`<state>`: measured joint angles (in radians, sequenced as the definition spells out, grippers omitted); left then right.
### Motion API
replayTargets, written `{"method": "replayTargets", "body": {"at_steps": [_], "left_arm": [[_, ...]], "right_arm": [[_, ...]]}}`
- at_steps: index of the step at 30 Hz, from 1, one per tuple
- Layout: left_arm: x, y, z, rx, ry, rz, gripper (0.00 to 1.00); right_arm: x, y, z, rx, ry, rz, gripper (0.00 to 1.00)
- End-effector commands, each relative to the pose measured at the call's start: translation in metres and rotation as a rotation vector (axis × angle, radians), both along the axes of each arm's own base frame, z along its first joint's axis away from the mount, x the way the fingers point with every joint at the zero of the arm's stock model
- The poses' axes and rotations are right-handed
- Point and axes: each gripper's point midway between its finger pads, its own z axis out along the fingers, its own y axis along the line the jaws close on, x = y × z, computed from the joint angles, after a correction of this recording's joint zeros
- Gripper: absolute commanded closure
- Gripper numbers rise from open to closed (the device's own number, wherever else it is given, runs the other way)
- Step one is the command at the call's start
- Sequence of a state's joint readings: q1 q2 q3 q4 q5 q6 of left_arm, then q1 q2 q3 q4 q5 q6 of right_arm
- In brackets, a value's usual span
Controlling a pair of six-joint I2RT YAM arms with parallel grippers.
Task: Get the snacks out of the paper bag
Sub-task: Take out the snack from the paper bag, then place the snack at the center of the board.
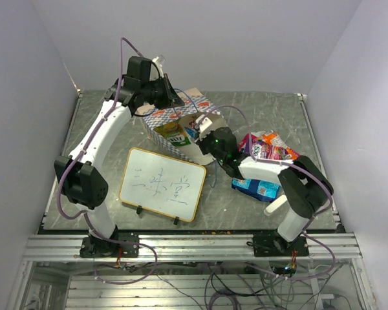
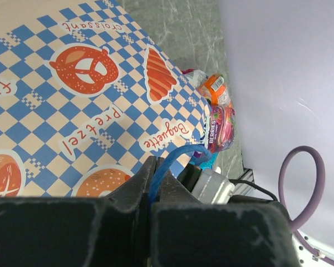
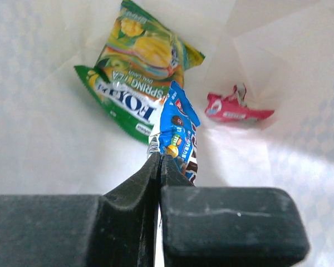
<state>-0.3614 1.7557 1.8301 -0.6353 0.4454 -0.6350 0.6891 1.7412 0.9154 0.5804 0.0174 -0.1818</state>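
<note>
The paper bag lies on its side, mouth toward the right arm; its chequered side fills the left wrist view. My left gripper is shut on the bag's blue cord handle, held between the jaws. My right gripper is inside the bag's mouth, shut on a small blue packet by its edge. A green packet and a tiny red candy lie deeper in the bag. A red-white-orange packet and a blue-teal packet lie on the table.
A framed whiteboard lies in front of the bag, left of the right arm. The grey table is walled in on three sides. The removed packets also show past the bag in the left wrist view.
</note>
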Motion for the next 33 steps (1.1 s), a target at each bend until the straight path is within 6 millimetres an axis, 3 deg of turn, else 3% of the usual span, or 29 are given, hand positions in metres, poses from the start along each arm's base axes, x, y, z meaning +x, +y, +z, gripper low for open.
{"method": "replayTargets", "body": {"at_steps": [1, 7, 10, 15, 21, 24, 27, 33], "left_arm": [[0.001, 0.002, 0.023, -0.052, -0.065, 0.028, 0.93], [0.009, 0.003, 0.016, -0.037, -0.052, 0.051, 0.93], [0.012, 0.004, 0.011, -0.031, -0.045, 0.062, 0.93], [0.021, 0.001, 0.011, -0.035, -0.038, 0.072, 0.93], [0.025, -0.001, 0.011, -0.042, -0.032, 0.074, 0.93], [0.024, -0.001, 0.012, -0.040, -0.031, 0.071, 0.93], [0.023, -0.002, 0.015, -0.044, -0.030, 0.062, 0.93], [0.019, -0.008, 0.016, -0.057, -0.027, 0.029, 0.93]], "right_arm": [[-0.027, -0.010, 0.017, 0.045, 0.041, 0.024, 1.00], [-0.063, -0.042, 0.060, 0.043, 0.008, 0.027, 1.00], [-0.082, -0.076, 0.077, 0.006, -0.011, -0.038, 1.00], [-0.090, -0.148, 0.090, -0.031, -0.042, -0.278, 1.00], [-0.072, -0.236, 0.073, -0.039, 0.012, -0.582, 1.00], [-0.058, -0.264, 0.062, -0.111, 0.027, -0.659, 1.00], [-0.047, -0.276, 0.044, -0.179, 0.077, -0.680, 1.00], [-0.047, -0.275, 0.001, -0.197, 0.185, -0.684, 1.00]]}}
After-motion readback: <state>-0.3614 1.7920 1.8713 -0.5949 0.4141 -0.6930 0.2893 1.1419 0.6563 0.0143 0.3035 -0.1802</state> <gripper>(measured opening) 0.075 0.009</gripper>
